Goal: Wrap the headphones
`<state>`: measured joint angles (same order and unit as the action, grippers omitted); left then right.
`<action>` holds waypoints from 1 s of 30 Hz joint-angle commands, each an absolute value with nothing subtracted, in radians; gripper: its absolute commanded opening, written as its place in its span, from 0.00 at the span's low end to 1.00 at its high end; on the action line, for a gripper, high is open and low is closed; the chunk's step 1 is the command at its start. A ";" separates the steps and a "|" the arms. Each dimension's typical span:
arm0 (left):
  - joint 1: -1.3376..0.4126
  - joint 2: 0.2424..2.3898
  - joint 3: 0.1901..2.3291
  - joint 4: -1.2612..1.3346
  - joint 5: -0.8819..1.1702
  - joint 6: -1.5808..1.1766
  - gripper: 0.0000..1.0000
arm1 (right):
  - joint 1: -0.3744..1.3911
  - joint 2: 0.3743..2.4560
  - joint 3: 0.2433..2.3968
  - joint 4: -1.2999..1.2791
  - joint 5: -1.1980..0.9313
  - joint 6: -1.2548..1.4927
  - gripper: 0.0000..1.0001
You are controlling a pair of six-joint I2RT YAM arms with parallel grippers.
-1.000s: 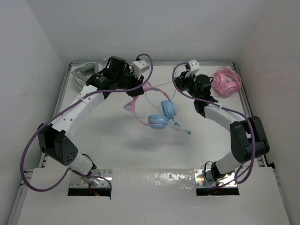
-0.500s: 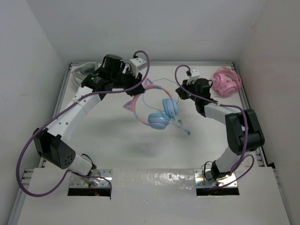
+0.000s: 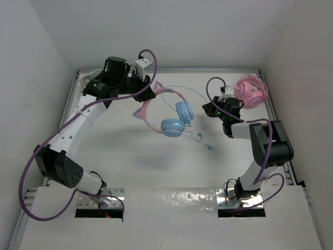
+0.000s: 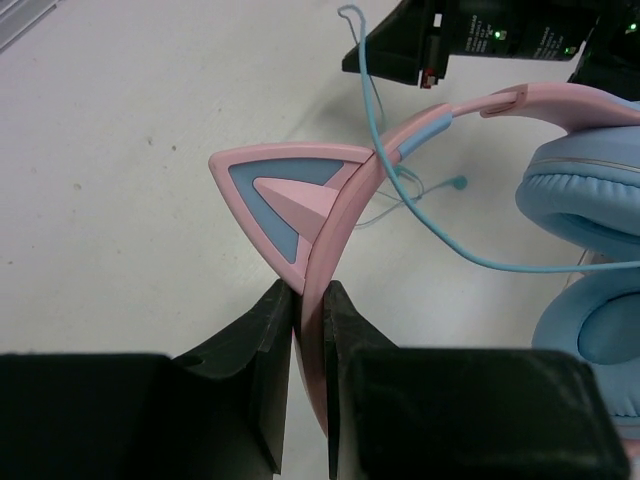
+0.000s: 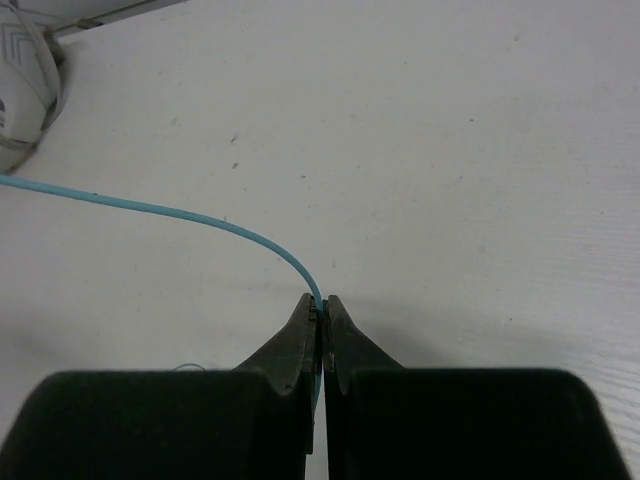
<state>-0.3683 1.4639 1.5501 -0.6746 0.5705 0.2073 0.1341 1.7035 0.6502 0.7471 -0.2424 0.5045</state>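
The headphones (image 3: pixel 171 125) have a pink cat-ear headband (image 3: pixel 141 112), light blue ear cups and a thin light blue cable (image 3: pixel 187 91). My left gripper (image 3: pixel 149 94) is shut on the headband beside a cat ear (image 4: pixel 290 195) and holds it above the table; the pads (image 4: pixel 275 320) clamp the pink band (image 4: pixel 335 220). An ear cup (image 4: pixel 590 195) hangs at the right. My right gripper (image 3: pixel 208 110) is shut on the cable (image 5: pixel 180 212) at its tips (image 5: pixel 320 305), low over the table. The cable's plug end (image 3: pixel 209 147) trails in front.
All-pink bundled headphones (image 3: pixel 251 90) lie at the back right, close behind the right wrist. White-grey headphones (image 3: pixel 92 77) lie at the back left corner and show in the right wrist view (image 5: pixel 22 95). White walls enclose the table on three sides.
The left gripper has carried the headphones left and slightly back. The right gripper has moved right and toward the front with the cable, stretching it out from the headband.
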 commanded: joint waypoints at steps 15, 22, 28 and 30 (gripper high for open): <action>-0.198 1.427 1.522 -0.453 0.752 -0.043 0.00 | 0.213 1.730 0.548 0.985 -0.233 0.588 0.00; -0.193 1.416 1.509 -0.448 0.704 -0.046 0.00 | 0.221 1.782 0.589 0.942 -0.236 0.600 0.00; -0.172 1.434 1.519 -0.401 0.732 -0.124 0.00 | 0.284 1.790 0.612 0.914 -0.224 0.565 0.00; -0.123 1.437 1.494 -0.349 0.765 -0.187 0.00 | 0.293 1.789 0.595 0.917 -0.218 0.569 0.00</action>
<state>-0.1753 1.4639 1.4891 -0.4892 0.6914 -0.0677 0.2745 1.7916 0.5747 0.8825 -0.2317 0.5793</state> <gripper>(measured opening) 0.125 0.003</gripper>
